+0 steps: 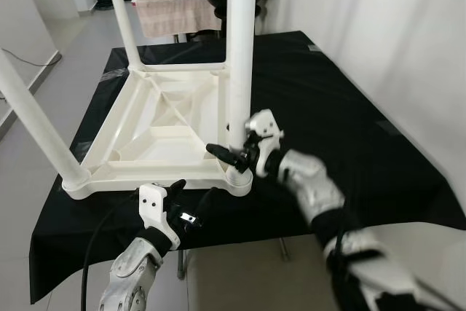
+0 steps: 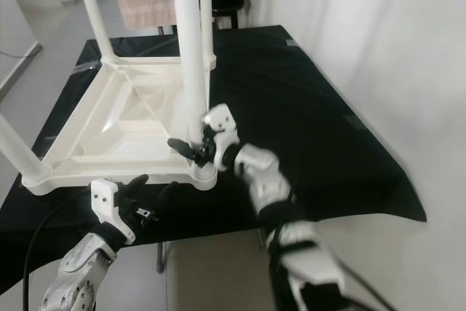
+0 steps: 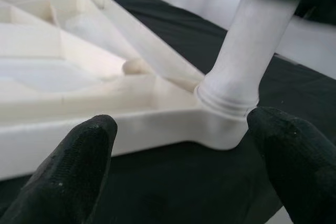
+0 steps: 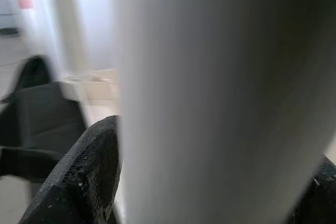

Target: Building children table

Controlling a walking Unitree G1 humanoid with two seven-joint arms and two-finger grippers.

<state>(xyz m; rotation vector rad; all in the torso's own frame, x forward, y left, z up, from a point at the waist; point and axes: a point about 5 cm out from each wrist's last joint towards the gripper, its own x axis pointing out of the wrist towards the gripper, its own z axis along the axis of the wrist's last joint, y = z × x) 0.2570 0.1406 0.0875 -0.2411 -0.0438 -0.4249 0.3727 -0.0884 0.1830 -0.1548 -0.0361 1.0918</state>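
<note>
A white plastic children's table (image 1: 156, 132) lies upside down on a black-covered table (image 1: 349, 129), with its legs pointing up. My right gripper (image 1: 237, 152) is open at the near right leg (image 1: 240, 49), just above its socket (image 3: 226, 124) at the tabletop's corner. In the right wrist view the leg (image 4: 210, 98) sits tight against one black finger (image 4: 84, 171). My left gripper (image 1: 193, 194) is open and low, just in front of the tabletop's near edge. Its fingers (image 3: 68, 177) point at that corner and hold nothing.
The near left leg (image 1: 36, 118) and the far left leg (image 1: 120, 12) also stand up. The black cloth's front edge runs just below the tabletop. A white wall is on the right. A stand with a pink cloth (image 1: 171, 12) is at the back. A black cable (image 1: 91, 253) hangs by my left arm.
</note>
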